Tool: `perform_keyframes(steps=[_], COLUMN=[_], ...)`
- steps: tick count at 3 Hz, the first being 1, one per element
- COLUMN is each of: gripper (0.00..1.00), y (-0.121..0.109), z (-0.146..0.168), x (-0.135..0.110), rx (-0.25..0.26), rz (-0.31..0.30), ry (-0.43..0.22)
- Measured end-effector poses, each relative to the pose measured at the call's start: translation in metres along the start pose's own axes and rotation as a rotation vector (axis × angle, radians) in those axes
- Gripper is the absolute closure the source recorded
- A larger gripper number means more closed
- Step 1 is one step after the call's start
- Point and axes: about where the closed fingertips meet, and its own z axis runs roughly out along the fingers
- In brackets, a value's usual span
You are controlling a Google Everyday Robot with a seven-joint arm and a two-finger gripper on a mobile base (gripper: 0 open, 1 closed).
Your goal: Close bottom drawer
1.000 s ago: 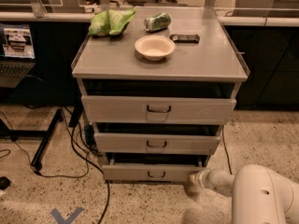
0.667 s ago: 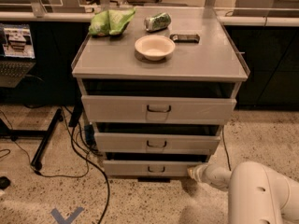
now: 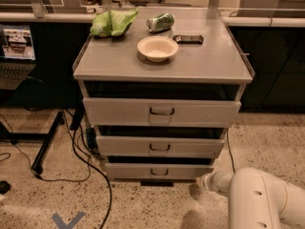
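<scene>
The grey metal cabinet [image 3: 162, 66] stands in the middle of the view with three drawers. The bottom drawer [image 3: 158, 171] is the lowest and slimmest front, with a small dark wire handle; it sticks out only slightly under the middle drawer [image 3: 159, 147]. The top drawer [image 3: 161, 112] is the tallest and widest. My gripper [image 3: 202, 182] is low at the right end of the bottom drawer's front, at the end of my white arm [image 3: 259, 199], which comes in from the lower right.
On the cabinet top lie a cream bowl [image 3: 157, 48], a green chip bag [image 3: 112, 22], a tipped green can [image 3: 160, 22] and a dark flat object [image 3: 188, 39]. Black cables [image 3: 81, 159] and a stand leg [image 3: 46, 144] lie on the speckled floor at left. A laptop [image 3: 16, 51] sits far left.
The bottom drawer has slid inward toward the cabinet; my gripper has followed it at its right end.
</scene>
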Motion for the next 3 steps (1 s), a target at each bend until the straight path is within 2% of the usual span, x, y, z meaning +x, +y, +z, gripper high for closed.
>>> perform_keyframes(steps=[1,2,3], gripper=[1.0,1.0,0.86], y=[-0.015,-0.022,-0.022], z=[-0.007,-0.022,-0.025], x=[0.053,0.092,0.101], rx=[0.002,0.016,0.016], rz=[0.098,0.166,0.176], ry=[0.043,0.058,0.064])
